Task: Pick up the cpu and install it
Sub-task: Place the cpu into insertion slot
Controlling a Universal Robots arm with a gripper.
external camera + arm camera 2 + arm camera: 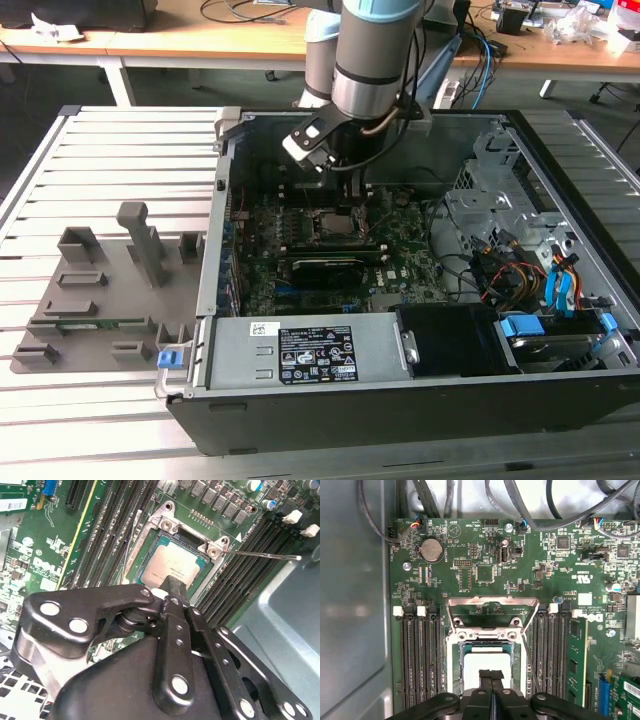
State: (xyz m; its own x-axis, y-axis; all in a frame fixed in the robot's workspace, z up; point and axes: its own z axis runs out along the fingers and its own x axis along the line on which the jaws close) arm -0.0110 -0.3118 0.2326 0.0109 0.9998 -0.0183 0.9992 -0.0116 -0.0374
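The cpu (176, 562) is a small square chip with a silvery top, lying flat inside the open socket (455, 655) on the green motherboard (485, 555). In the first wrist view the cpu (482, 661) shows as a bright white square. My gripper (174, 584) hangs straight over the chip, its two black fingers pressed together with the tips at or just above the metal top. In the first wrist view the gripper (491, 674) is shut with nothing between its fingers. The exterior view shows the gripper (351, 192) lowered into the computer case over the socket (335, 222).
The socket's metal load plate (492, 611) stands flipped open and its latch lever (260, 555) sticks out sideways. Black memory slots (417, 655) flank the socket. A long black graphics card (335, 268), cables (470, 265) and the case walls (215, 230) surround it. A grey fixture tray (100, 290) lies outside.
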